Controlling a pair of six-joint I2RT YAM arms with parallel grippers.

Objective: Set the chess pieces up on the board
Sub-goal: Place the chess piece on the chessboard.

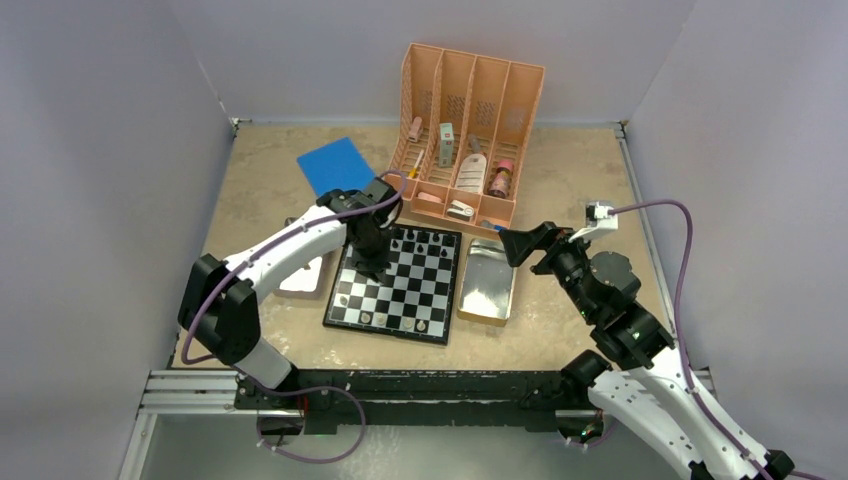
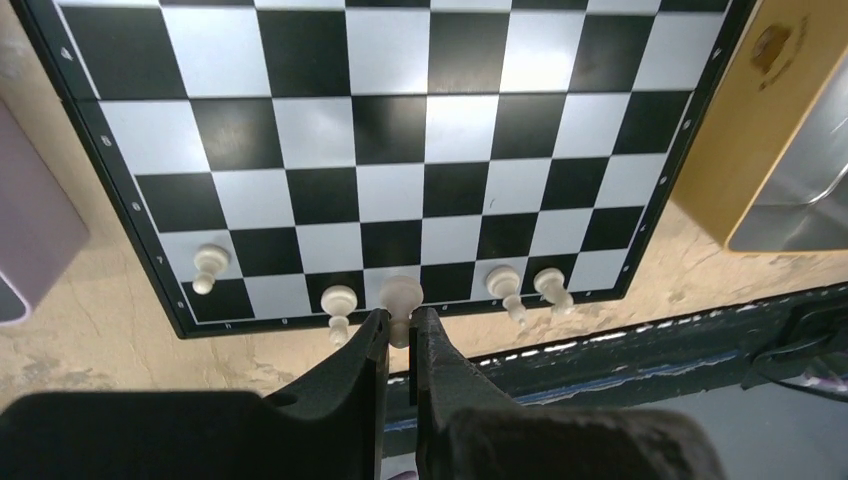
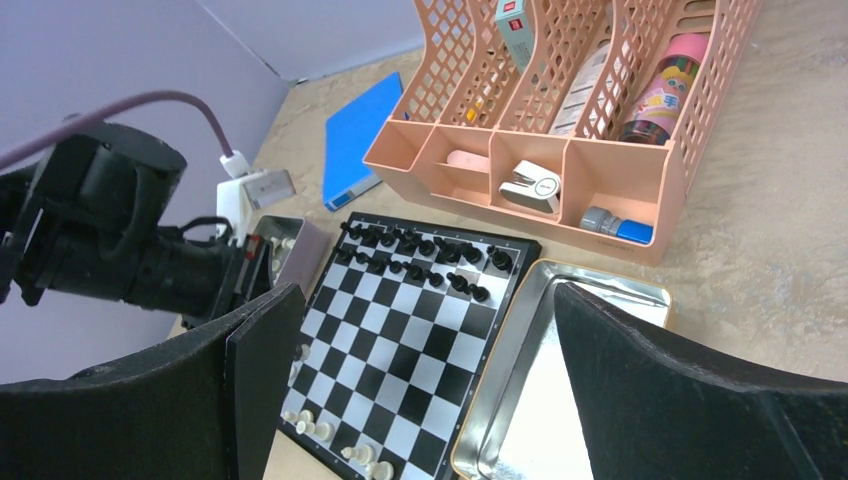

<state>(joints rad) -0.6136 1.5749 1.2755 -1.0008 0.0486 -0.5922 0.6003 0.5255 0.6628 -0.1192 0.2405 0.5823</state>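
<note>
The left arm's fingers [image 2: 365, 360] grip a small pale silvery-white chess piece [image 2: 400, 293] above the glossy black-and-white chessboard [image 2: 460, 190], while the right arm's fingers [image 3: 255, 370] stand wide apart and empty over the shiny metal tray [image 3: 520, 400] just beside it.

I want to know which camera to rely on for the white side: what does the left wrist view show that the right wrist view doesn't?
Only the left wrist view: the left gripper, its jaws shut on a white piece.
Only the right wrist view: the black pieces in the far rows, the peach organizer, the blue book, and the right gripper with jaws wide open.
Both: the board, the other white pieces near its edge, and the metal tray.
</note>
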